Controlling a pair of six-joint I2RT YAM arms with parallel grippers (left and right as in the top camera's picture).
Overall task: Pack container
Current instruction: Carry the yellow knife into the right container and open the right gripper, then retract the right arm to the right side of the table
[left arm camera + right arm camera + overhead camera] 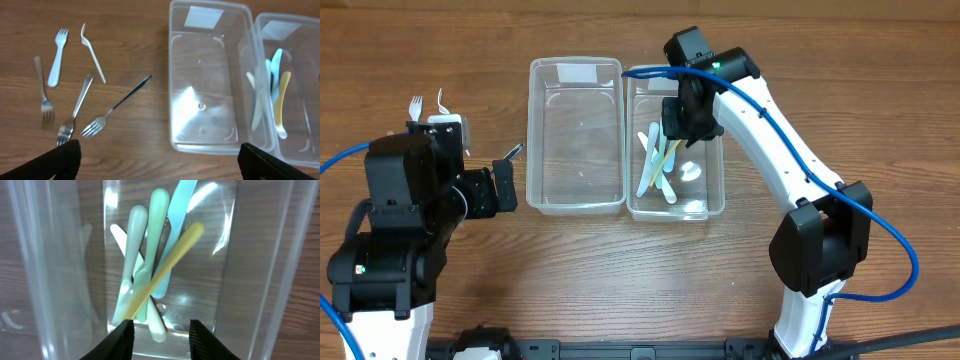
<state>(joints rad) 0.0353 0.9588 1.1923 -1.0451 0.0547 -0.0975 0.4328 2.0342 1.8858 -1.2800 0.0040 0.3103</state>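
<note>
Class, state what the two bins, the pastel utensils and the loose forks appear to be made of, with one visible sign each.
Bins: clear glossy plastic; wood shows through. Pastel utensils: likely plastic; smooth, opaque, soft colours. Two white forks: probably plastic; one looks curved. Three grey forks: apparently metal; silvery sheen.
</note>
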